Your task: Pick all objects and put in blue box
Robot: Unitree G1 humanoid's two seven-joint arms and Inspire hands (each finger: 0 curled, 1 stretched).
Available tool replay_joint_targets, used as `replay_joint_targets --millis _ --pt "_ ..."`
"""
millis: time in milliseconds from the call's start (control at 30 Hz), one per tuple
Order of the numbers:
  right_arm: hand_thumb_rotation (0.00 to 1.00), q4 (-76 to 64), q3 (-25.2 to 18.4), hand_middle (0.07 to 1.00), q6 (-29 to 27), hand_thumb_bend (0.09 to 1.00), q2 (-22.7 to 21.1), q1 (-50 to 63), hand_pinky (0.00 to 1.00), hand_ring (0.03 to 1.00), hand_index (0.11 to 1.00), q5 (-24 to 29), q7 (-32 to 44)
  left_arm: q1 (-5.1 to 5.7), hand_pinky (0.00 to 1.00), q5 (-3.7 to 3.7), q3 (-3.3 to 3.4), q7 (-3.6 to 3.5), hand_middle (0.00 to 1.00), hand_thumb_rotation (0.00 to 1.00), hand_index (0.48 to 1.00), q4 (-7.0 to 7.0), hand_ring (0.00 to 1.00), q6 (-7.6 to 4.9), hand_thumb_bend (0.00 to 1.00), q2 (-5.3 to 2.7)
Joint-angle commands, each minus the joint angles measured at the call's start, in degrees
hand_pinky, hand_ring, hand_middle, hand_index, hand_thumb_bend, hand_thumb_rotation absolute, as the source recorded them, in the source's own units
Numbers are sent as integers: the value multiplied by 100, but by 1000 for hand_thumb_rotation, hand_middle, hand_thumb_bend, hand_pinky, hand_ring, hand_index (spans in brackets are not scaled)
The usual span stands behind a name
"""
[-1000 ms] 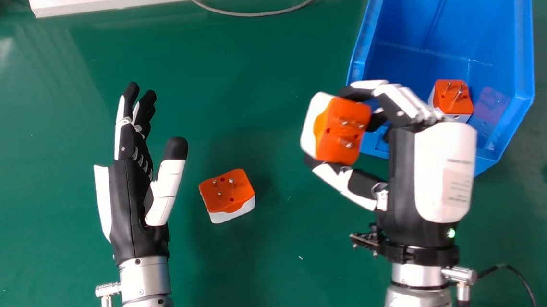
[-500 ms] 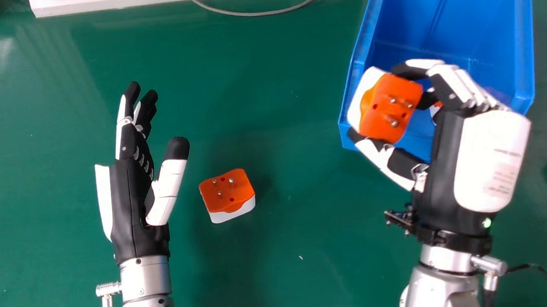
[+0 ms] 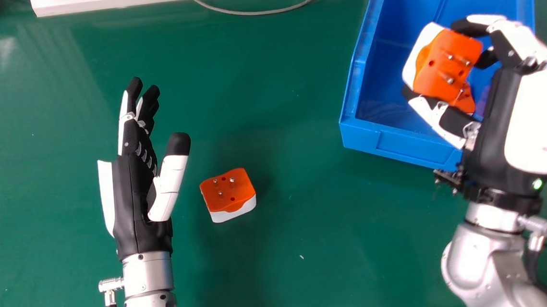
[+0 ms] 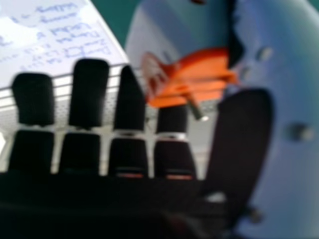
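- Pinching an orange-and-white plug adapter (image 3: 436, 72) in the curled right hand (image 3: 530, 111), over the opening of the blue box (image 3: 403, 149) at the upper right of the head view.
- Seemingly at the placing step: lower well inside the walls before letting go, rather than drop from rim height.
- Mind the near wall while going down, since the wrist might catch on it.
- Aim a little to the box's left side; just below the held piece, more orange (image 3: 466, 103) shows, probably a second adapter inside, and easily knocked.
- Spread thumb and fingers evenly on release, so as not to snag the prongs or tip the piece.
- Lift straight out once free, without brushing the rim.
- Still to be fetched afterwards: the loose adapter (image 3: 228, 195), lying prongs up on the green table (image 3: 297, 219) near the middle of the frame.
- Leave the left hand (image 3: 134, 197) aside, fingers straight and thumb apart, at left of frame.
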Motion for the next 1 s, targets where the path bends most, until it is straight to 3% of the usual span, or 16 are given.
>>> replay_joint_targets --millis 0,267,633,767,967 --pt "0 -91 -69 502 68 485 -151 -200 268 386 542 48 236 -99 992 -4 -29 -9 920 768 938 -98 940 -34 924 -36" --pt "0 -359 -21 489 384 485 -353 -479 263 379 547 -53 1172 -126 993 5 -14 -5 924 766 939 -66 943 -53 923 -29" --pt "0 -571 101 483 964 485 -546 -1017 252 371 535 -384 2078 -100 987 -113 18 -130 925 765 936 -58 944 -61 921 -44" --pt "0 -543 90 489 1280 486 -617 -1263 252 376 538 -372 2594 -116 985 -74 25 -104 929 764 935 -42 947 -67 920 -41" --pt "0 240 132 473 1385 493 -741 -1851 230 356 536 -296 2726 -131 979 -60 37 -88 928 763 932 -27 946 -59 925 -37"
